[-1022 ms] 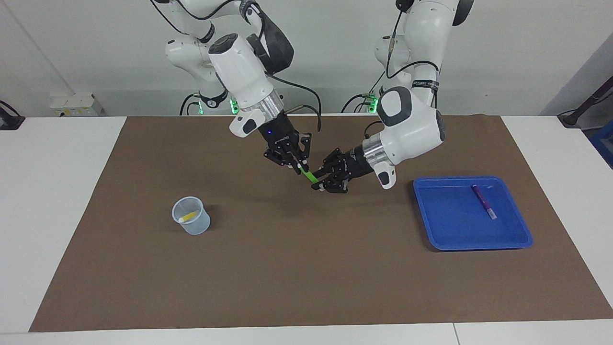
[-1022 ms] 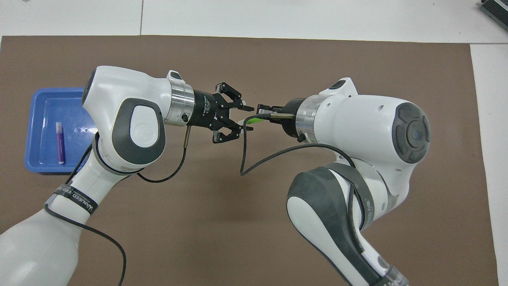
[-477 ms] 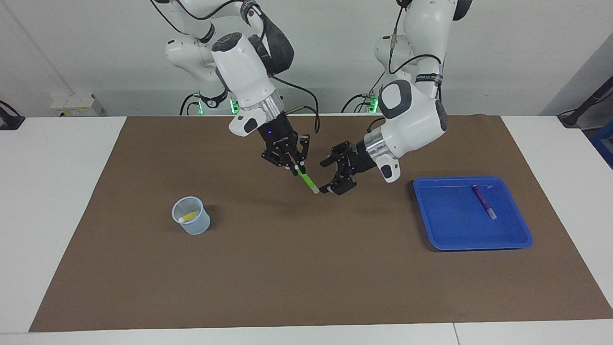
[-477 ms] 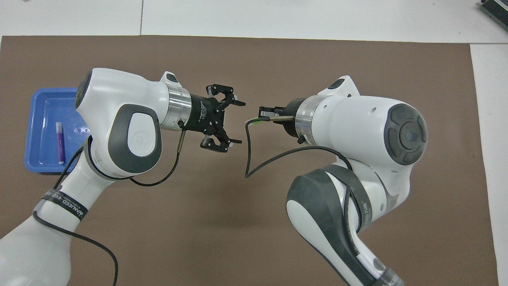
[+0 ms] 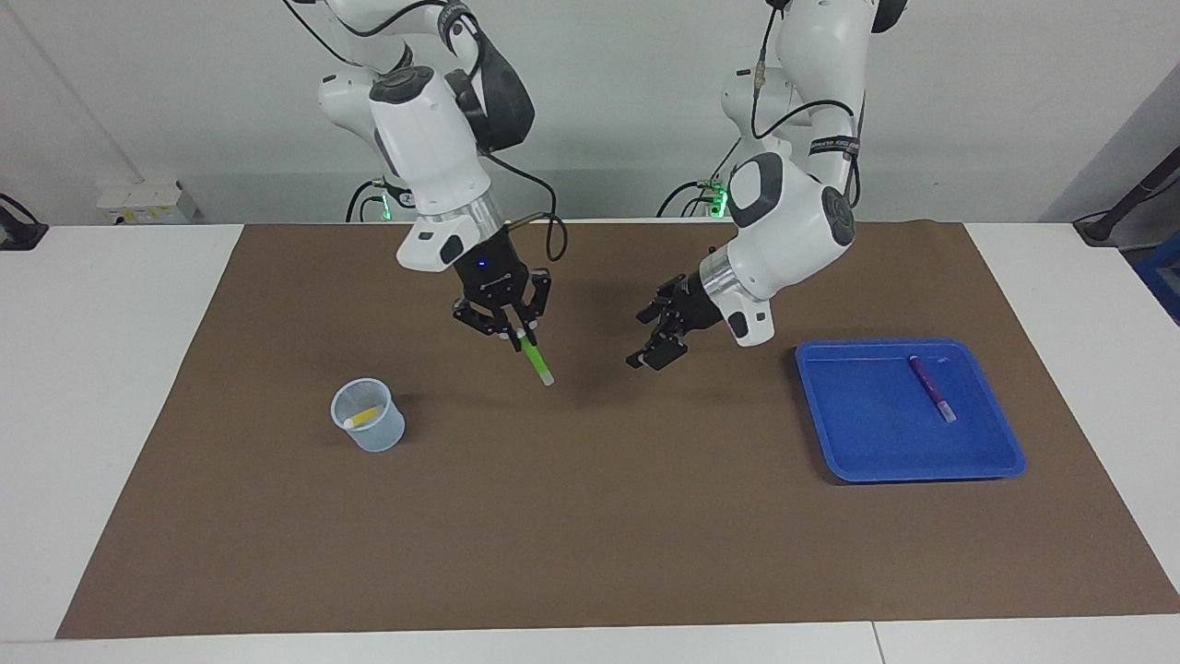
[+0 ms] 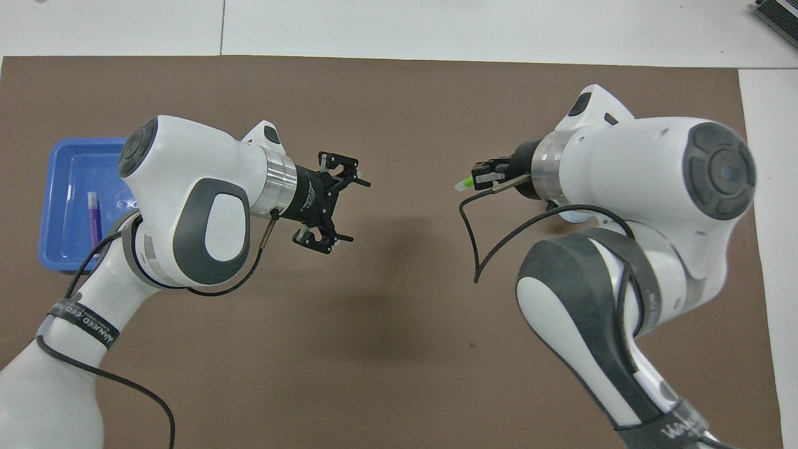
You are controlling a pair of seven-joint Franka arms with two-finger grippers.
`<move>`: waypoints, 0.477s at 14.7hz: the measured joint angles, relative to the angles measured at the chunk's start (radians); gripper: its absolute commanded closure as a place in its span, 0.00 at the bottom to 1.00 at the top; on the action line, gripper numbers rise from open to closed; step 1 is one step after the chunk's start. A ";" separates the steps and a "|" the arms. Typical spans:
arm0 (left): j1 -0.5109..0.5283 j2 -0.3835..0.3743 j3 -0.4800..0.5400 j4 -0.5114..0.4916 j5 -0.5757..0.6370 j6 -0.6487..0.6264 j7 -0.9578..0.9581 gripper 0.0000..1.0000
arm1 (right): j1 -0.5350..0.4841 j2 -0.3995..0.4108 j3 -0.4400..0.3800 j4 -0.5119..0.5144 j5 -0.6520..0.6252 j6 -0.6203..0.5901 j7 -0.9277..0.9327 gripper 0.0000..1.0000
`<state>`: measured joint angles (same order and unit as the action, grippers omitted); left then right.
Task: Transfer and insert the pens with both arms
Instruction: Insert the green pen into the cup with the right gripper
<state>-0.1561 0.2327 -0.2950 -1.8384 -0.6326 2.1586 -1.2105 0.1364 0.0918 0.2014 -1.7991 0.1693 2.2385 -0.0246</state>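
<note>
Gripping the bright green pen [image 5: 535,358] by its upper end, the right claw [image 5: 513,332] is hanging over the brown mat [image 5: 590,516] near the middle of the counter [image 5: 111,387], its fingers clamped together on the barrel; the pen is slanting down out of the claw with its whitish cap lowest, clear of the mat. In the overhead view only the pen's pale green tip [image 6: 464,183] is peeking out from under the right claw [image 6: 483,178]. Hovering above the mat beside it, toward the blue tray [image 5: 857,461], the left claw [image 5: 656,334] is standing with its fingers spread wide apart and holding nothing, and the overhead view is showing the left claw [image 6: 340,209] with its two fingertips well separated. The two claws are sitting apart, with bare mat between them. The purple pen [image 5: 932,388] is lying flat inside the blue tray at the left arm's end of the counter, and the overhead view is showing the purple pen [image 6: 93,209] in the tray [image 6: 62,162], partly covered by the left arm. The yellow pen [image 5: 363,418] is leaning inside the small translucent cup [image 5: 369,433], which is standing upright on the mat toward the right arm's end
</note>
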 measured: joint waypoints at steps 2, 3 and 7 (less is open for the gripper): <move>0.023 -0.002 0.001 -0.007 0.128 -0.036 0.086 0.00 | -0.053 -0.027 -0.001 0.002 0.000 -0.055 -0.102 1.00; 0.035 -0.003 0.001 -0.008 0.193 -0.058 0.139 0.00 | -0.077 -0.042 -0.002 0.003 0.000 -0.084 -0.132 1.00; 0.118 -0.015 0.005 -0.019 0.305 -0.102 0.374 0.00 | -0.197 -0.094 -0.004 0.004 -0.001 -0.173 -0.251 1.00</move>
<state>-0.0379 0.2173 -0.2904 -1.8570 -0.3281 2.0563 -0.8365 -0.0610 -0.0022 0.1972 -1.7953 0.1680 2.0658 -0.2758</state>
